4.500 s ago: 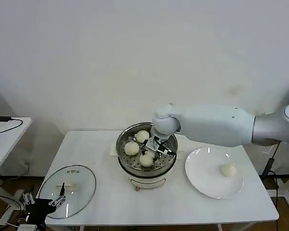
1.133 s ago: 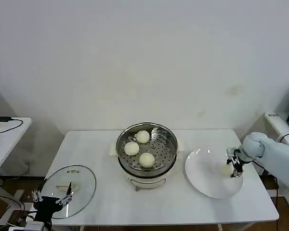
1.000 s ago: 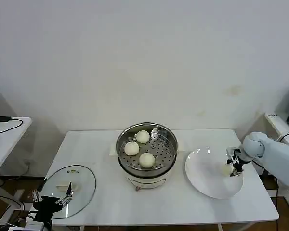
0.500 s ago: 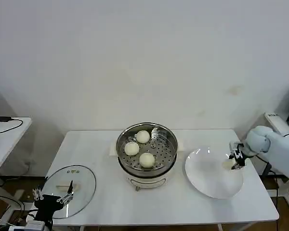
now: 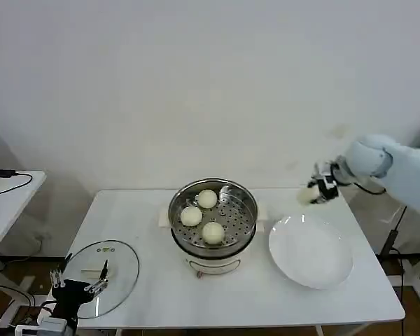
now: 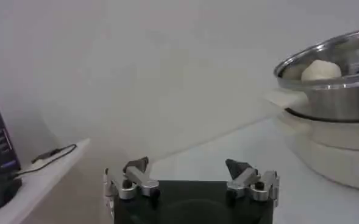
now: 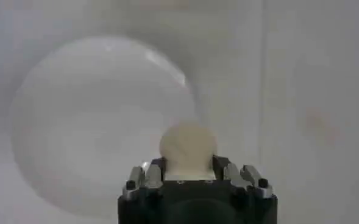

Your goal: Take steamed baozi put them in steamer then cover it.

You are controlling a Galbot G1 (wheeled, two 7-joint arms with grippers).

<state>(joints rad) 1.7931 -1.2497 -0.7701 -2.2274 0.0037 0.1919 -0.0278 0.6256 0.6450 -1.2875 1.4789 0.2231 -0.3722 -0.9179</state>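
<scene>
The fourth baozi (image 5: 309, 194) is held between the fingers of the right gripper (image 5: 318, 190), which are closed against its two sides; it is round, so no long axis or heading can be read from it. In the right wrist view the same bun (image 7: 188, 148) sits between the two finger pads (image 7: 155, 172), bulging out past their tips, with the white plate (image 7: 75, 122) lying well below and beyond it. From the head camera the gripper and its bun hang in the air above the table (image 5: 140, 210), above the far edge of the plate (image 5: 310, 252) and off to the right of the steamer (image 5: 213, 219). Three more baozi (image 5: 202, 217) lie on the steamer's perforated tray, left of the gripper and lower, apart from each other, leaving bare tray on the side nearest the gripper. The cover (image 5: 100, 277) lies flat on the near left corner of the table, handle up, far from the right gripper. The left gripper (image 5: 78, 286) hovers high above the table at the cover's near edge, its fingers spread apart and holding nothing; its wrist view shows the open fingers (image 6: 191, 176) with the steamer (image 6: 331, 82) beyond them.
</scene>
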